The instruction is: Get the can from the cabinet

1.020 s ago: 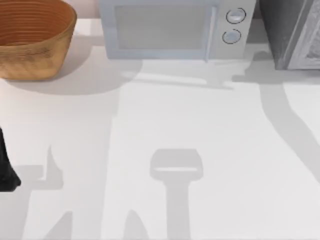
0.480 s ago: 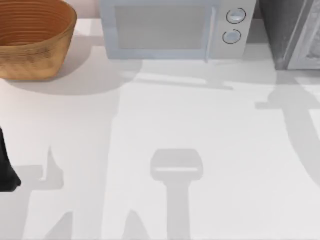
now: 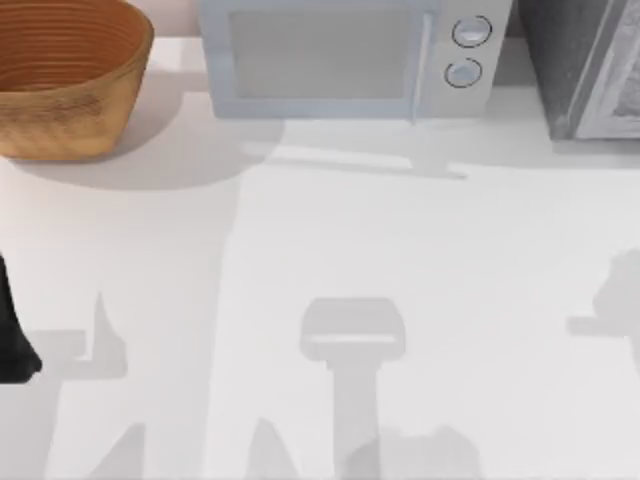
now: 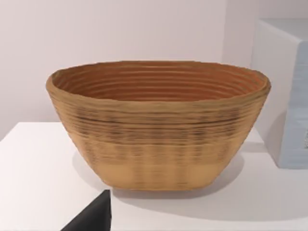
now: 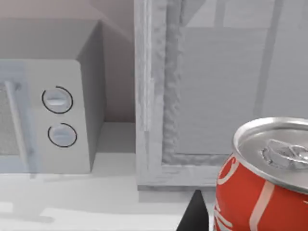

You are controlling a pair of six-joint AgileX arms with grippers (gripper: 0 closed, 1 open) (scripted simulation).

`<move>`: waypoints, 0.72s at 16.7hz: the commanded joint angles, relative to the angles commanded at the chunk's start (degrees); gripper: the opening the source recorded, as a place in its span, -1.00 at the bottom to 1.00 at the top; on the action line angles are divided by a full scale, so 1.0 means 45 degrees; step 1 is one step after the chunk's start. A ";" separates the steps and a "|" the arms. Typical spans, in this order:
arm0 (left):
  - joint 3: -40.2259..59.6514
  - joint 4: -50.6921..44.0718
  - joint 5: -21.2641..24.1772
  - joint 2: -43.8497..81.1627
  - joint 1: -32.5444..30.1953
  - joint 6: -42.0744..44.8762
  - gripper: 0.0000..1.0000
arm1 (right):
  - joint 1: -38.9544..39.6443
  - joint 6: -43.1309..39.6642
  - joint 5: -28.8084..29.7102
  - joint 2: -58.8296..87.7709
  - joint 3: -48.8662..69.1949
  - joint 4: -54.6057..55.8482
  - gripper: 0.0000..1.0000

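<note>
Right gripper [image 5: 195, 211]: dark finger tip visible close beside the can [image 5: 262, 178] in the right wrist view; can sits right up against the wrist camera, upright, red with silver top and pull tab. Whether the fingers are clamped on it cannot be told, though the closeness suggests the can is in hand.

Can, location: outside the cabinet [image 5: 216, 91], in front of its pale framed face, off the table's right side.

Left arm: parked at the table's left edge, dark part [image 3: 12, 335] near the front; its wrist camera faces the wicker basket [image 4: 159, 125].

Step in hand, judged: carry-out phase, the can apparently clear of the cabinet. Next move calls for bringing it over open table and setting it down upright.

Edges and room: cabinet [image 3: 585, 65] at back right, microwave [image 3: 345, 60] at back centre, basket [image 3: 65, 75] at back left. Table [image 3: 320, 240] bare through middle and front; widest free space centre to right.
</note>
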 joint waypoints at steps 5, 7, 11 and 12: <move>0.0000 0.0000 0.0000 0.0000 0.0000 0.0000 1.00 | -0.1206 -0.0024 -0.1272 -0.3414 -0.4047 0.1644 -1.00; 0.0000 0.0000 0.0000 0.0000 0.0000 0.0000 1.00 | -0.1450 -0.0028 -0.1533 -0.4042 -0.4727 0.1984 -1.00; 0.0000 0.0000 0.0000 0.0000 0.0000 0.0000 1.00 | -0.1503 -0.0029 -0.1590 -0.4171 -0.4871 0.2058 -1.00; 0.0000 0.0000 0.0000 0.0000 0.0000 0.0000 1.00 | -0.1464 -0.0008 -0.1578 -0.4099 -0.4887 0.2027 -1.00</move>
